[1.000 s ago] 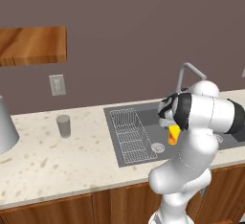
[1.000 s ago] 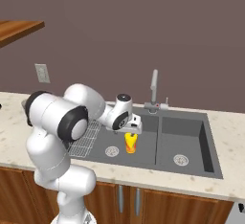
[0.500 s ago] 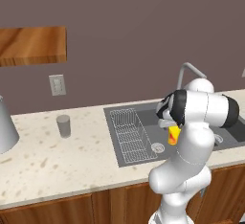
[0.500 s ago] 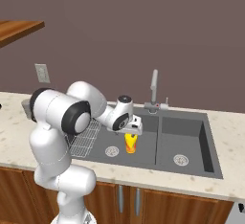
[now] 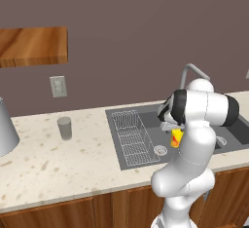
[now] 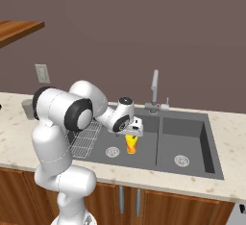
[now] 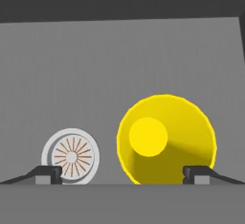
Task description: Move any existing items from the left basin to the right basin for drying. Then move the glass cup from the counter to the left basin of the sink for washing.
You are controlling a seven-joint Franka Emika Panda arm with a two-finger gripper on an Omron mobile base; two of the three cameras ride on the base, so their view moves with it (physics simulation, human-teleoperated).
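**Yellow cup waiting in the left basin, gripper poised above it**

Yellow cup upright on the floor of the left basin, close to the divider, beside the round drain. Seen top-down in the hand view as a yellow open rim with the smaller round bottom inside, the drain off to one side. Positioned that way, presumably, because standing upright leaves its sides free for a pinch from above.

Directly over it, the gripper, jaws spread wide and holding nothing. Fingertips low in the hand view, one at the cup's edge and the other out by the drain, so not yet centred on it. Judged as the approach step of the first move: hovering above, open wide enough to straddle the body, needing a small sideways correction and a descent before closing.

Further along, the wire rack in the far part of the same basin, and the right basin with nothing in it but its own drain, ready to receive the yellow cup. Behind, the faucet rising at the divider, something to clear during the carry across.

Farthest off, the glass cup upright on the counter, well apart from the sink, untouched; its turn comes second.
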